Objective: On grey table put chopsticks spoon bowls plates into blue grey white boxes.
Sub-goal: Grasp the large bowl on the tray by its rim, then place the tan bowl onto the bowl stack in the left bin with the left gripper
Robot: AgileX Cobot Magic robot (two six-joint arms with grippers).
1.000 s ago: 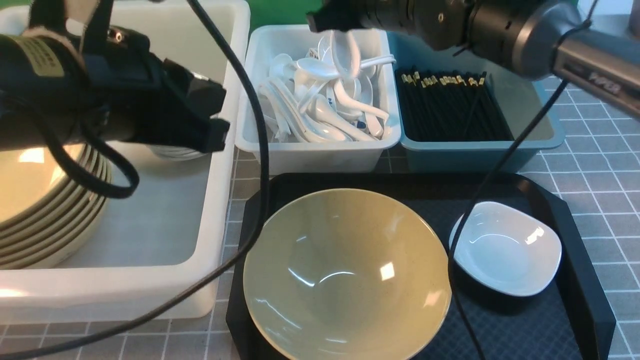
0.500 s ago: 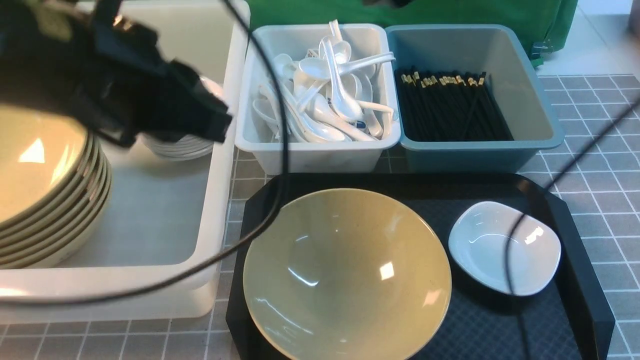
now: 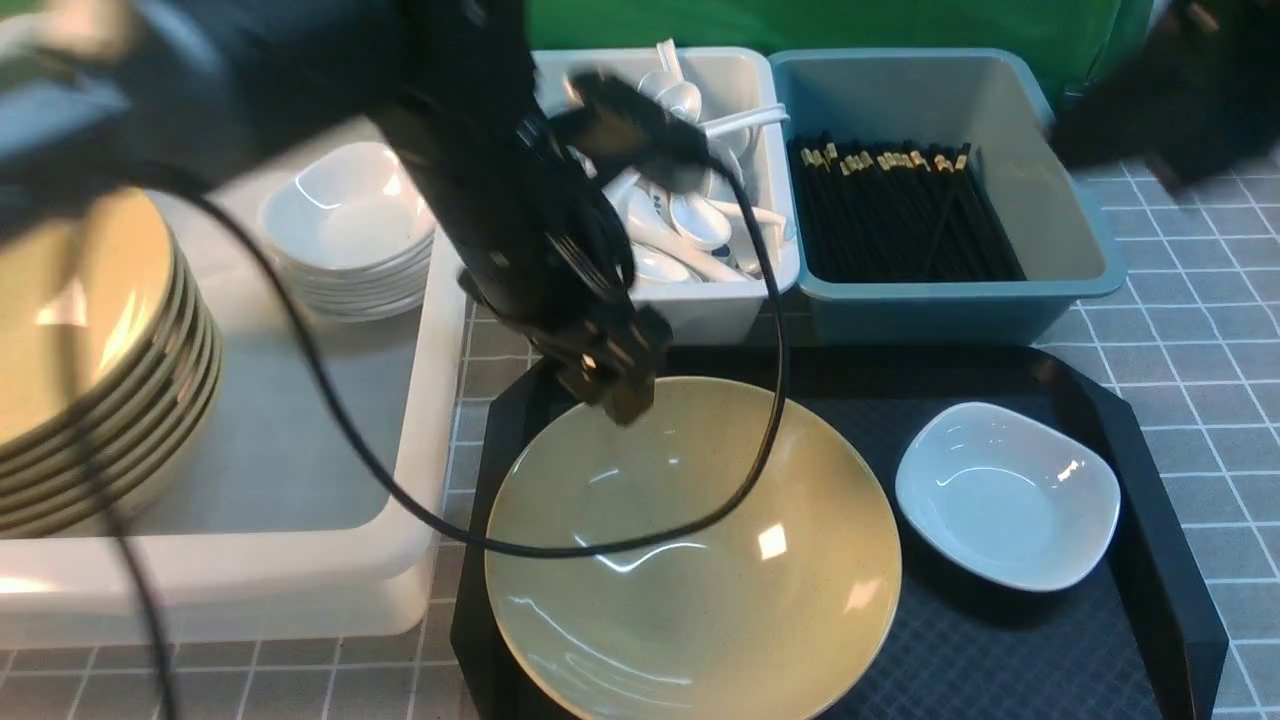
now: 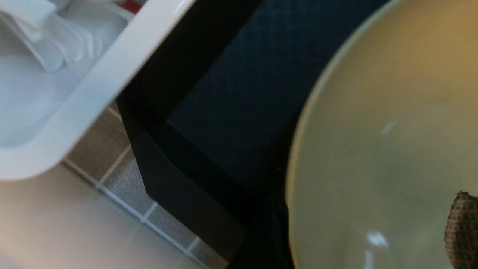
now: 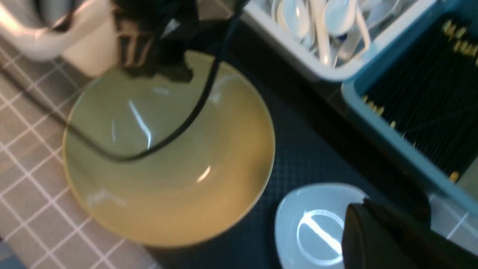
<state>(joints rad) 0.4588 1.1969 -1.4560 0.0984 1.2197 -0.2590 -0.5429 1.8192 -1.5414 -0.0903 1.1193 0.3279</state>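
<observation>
A yellow-green bowl (image 3: 690, 560) and a small white plate (image 3: 1005, 495) sit on the black tray (image 3: 1150, 450). My left gripper (image 3: 610, 385) hangs over the bowl's far left rim. The left wrist view shows one fingertip pad (image 4: 463, 231) over the bowl's inside (image 4: 373, 149), with wide bare bowl beside it, so the gripper looks open and empty. My right gripper (image 3: 1170, 100) is a dark blur at the far right. In the right wrist view its fingers (image 5: 373, 239) are above the plate (image 5: 310, 224).
The milky-white tub (image 3: 440, 330) holds a stack of bowls (image 3: 80, 370) and a stack of plates (image 3: 345, 225). The grey-white bin (image 3: 720, 310) holds several spoons (image 3: 690, 215). The blue bin (image 3: 1060, 170) holds chopsticks (image 3: 900, 215). A black cable (image 3: 600, 545) loops over the bowl.
My left arm swung right from over the tub and came down to the bowl's rim. My right gripper dropped a spoon in the grey-white bin, pulled away, and now shows at the far right.
</observation>
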